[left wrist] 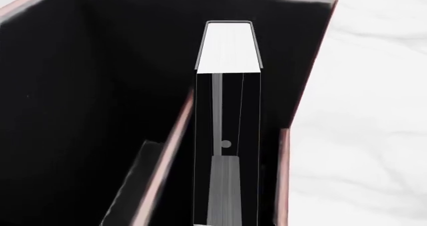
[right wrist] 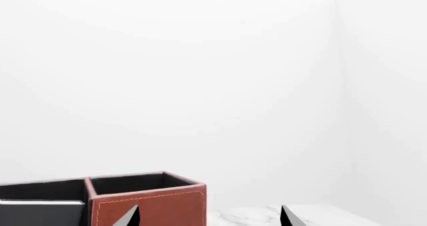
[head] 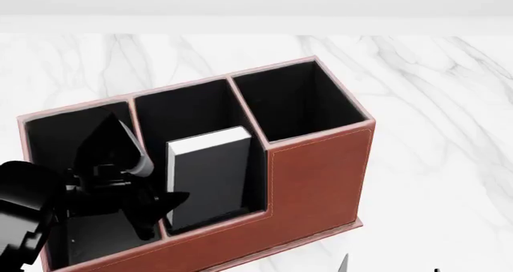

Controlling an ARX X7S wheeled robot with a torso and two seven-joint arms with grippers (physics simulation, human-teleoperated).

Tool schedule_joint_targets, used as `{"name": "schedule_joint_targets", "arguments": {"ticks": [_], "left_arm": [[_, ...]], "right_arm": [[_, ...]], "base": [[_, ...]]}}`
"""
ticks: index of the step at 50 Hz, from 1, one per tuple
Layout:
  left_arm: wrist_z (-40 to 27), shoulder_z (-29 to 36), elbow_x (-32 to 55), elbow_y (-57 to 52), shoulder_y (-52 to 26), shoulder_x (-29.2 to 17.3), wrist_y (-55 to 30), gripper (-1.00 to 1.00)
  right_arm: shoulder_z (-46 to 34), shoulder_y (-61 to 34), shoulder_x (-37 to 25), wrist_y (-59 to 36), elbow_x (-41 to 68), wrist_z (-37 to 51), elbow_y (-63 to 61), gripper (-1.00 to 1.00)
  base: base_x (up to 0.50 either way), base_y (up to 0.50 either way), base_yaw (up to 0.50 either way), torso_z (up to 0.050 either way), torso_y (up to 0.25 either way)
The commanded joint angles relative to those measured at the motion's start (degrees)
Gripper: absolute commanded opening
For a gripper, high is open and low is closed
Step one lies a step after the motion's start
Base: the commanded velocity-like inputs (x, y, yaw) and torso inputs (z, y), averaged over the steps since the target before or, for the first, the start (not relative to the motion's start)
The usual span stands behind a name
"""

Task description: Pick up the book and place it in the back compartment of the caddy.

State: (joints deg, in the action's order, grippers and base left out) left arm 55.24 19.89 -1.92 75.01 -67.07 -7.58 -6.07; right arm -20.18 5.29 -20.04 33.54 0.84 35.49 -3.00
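The black book (head: pixel 210 176) stands upright, white page edge up, inside the reddish-brown caddy (head: pixel 313 176). It sits in the middle black-lined pocket (head: pixel 256 182), behind the low front wall. The left wrist view looks down on the book (left wrist: pixel 228 46), which stands between a low pink-rimmed divider (left wrist: pixel 167 156) and the low wall (left wrist: pixel 283 176). My left gripper (head: pixel 164 209) reaches in from the left, with one finger against the book's front face; it is not shut on the book. My right gripper (right wrist: pixel 210 217) hangs open to the right of the caddy (right wrist: pixel 150 206), holding nothing.
A tall square pocket (head: pixel 301 104) stands at the caddy's right end, and a wide pocket (head: pixel 60 134) lies at its left, behind my left arm. White marble tabletop (head: pixel 433 134) surrounds the caddy, with a white wall behind it.
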Motion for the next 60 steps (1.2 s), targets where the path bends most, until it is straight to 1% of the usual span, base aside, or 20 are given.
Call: {"name": "schedule_joint_targets", "arguments": {"ticks": [1, 12, 13, 28, 36, 38, 39, 40, 41, 43, 44, 45, 46, 48, 49, 50, 51, 54, 60], "left_arm": [[-2.2, -3.6, 1.6, 0.0, -1.0, 0.6, -2.0, -1.00], [-4.1, -3.7, 2.1, 0.0, -0.8, 1.0, -2.3, -1.00], [-3.8, -3.7, 2.1, 0.0, -0.6, 1.1, -2.3, 1.00], [-2.4, -5.5, 2.3, 0.0, 0.3, 1.3, 1.4, 1.00], [-0.6, -7.2, 2.8, 0.0, 0.7, 1.1, 3.4, 1.00], [-0.9, -8.3, 3.4, 0.0, 0.7, 1.1, 2.9, 1.00], [0.7, -8.1, 3.2, 0.0, 0.9, 1.0, 4.3, 1.00], [0.1, -8.2, 3.0, 0.0, 0.8, 1.1, 3.5, 1.00], [1.9, -8.3, 3.3, 0.0, 1.1, 1.0, 4.9, 1.00], [1.3, -9.2, 3.8, -0.1, 1.1, 0.9, 4.0, 1.00], [3.0, -9.2, 3.9, -0.1, 1.4, 0.8, 5.8, 1.00], [1.8, -9.3, 3.9, -1.0, 2.0, 0.6, 5.5, 1.00], [2.9, -9.4, 4.4, -8.3, 5.1, 0.0, 2.3, 1.00], [1.5, -9.8, 4.8, -25.5, 13.3, -1.8, -9.5, 1.00], [2.1, -9.9, 5.5, -34.1, 17.4, -2.9, -13.7, 1.00], [1.3, -9.9, 5.4, -42.7, 19.8, -3.5, -17.5, 1.00], [1.1, -10.0, 5.5, -48.8, 21.3, -3.9, -19.3, 1.00], [1.1, -10.4, 6.4, -60.3, 26.2, -5.3, -24.4, 1.00], [0.4, -11.9, 8.0, -76.0, 32.8, -7.3, -31.0, 1.00]], "right_arm": [[0.0, 0.0, -0.3, 0.1, 0.5, 0.1, -0.1, 1.00], [-0.2, -0.1, -0.3, 0.3, 0.4, 0.2, 0.2, 1.00], [-0.2, -0.1, -0.3, 0.5, 0.3, 0.2, 0.4, 1.00], [-0.3, -0.1, -0.3, 0.4, 0.0, 0.5, 0.3, 1.00], [-0.4, -0.4, -0.2, 0.4, 0.0, 0.6, 0.6, 1.00], [-0.4, -0.4, -0.2, 0.4, 0.0, 0.6, 0.7, 1.00], [-0.4, -0.4, -0.2, 0.4, 0.0, 0.7, 0.7, 1.00], [-0.4, -0.5, -0.2, 0.5, 0.0, 0.6, 0.9, 1.00], [-0.5, -0.6, -0.2, 0.5, -0.1, 0.7, 1.1, 1.00], [-0.6, -0.6, -0.2, 0.5, -0.1, 0.7, 1.0, 1.00], [-0.6, -0.6, -0.2, 0.4, -0.2, 0.7, 1.0, 1.00], [-0.6, -0.6, -0.2, 0.4, -0.2, 0.7, 0.9, 1.00], [-0.7, -0.6, -0.1, 0.4, -0.2, 0.7, 1.0, 1.00], [-0.8, -0.6, -0.1, 0.3, -0.4, 0.7, 0.9, 1.00], [-0.9, -0.6, -0.1, 0.2, -0.4, 0.6, 0.8, 1.00], [-1.0, -0.7, 0.0, 0.0, -0.4, 0.6, 0.7, 1.00], [-1.1, -0.8, 0.1, 0.0, -0.5, 0.6, 0.9, 1.00], [-1.6, -0.8, 0.3, -0.4, -0.6, 0.4, 0.7, 1.00], [-1.8, -1.2, 0.3, -1.0, -0.3, 0.2, 0.2, 1.00]], "base": [[0.00, 0.00, 0.00, 0.010, 0.000], [0.00, 0.00, 0.00, 0.000, 0.001], [0.00, 0.00, 0.00, 0.000, 0.000], [0.01, 0.00, -0.01, 0.000, 0.000], [0.01, 0.00, -0.01, 0.000, 0.000], [0.01, 0.00, -0.01, 0.000, 0.000], [0.01, 0.00, -0.01, 0.000, 0.000], [0.00, 0.00, -0.01, 0.000, 0.000], [0.01, 0.00, -0.01, 0.000, 0.000], [0.00, 0.00, -0.01, 0.000, 0.000], [0.02, 0.00, -0.01, 0.000, 0.000], [0.00, 0.00, -0.01, 0.000, 0.000], [0.00, 0.00, -0.01, 0.000, 0.000], [0.01, 0.00, -0.01, 0.000, 0.000], [0.00, 0.00, 0.00, 0.000, 0.000], [0.00, 0.00, 0.00, 0.000, 0.000], [0.00, 0.00, 0.00, 0.000, 0.000], [0.00, 0.00, 0.00, 0.000, 0.000], [0.00, 0.00, 0.00, 0.000, 0.000]]}}
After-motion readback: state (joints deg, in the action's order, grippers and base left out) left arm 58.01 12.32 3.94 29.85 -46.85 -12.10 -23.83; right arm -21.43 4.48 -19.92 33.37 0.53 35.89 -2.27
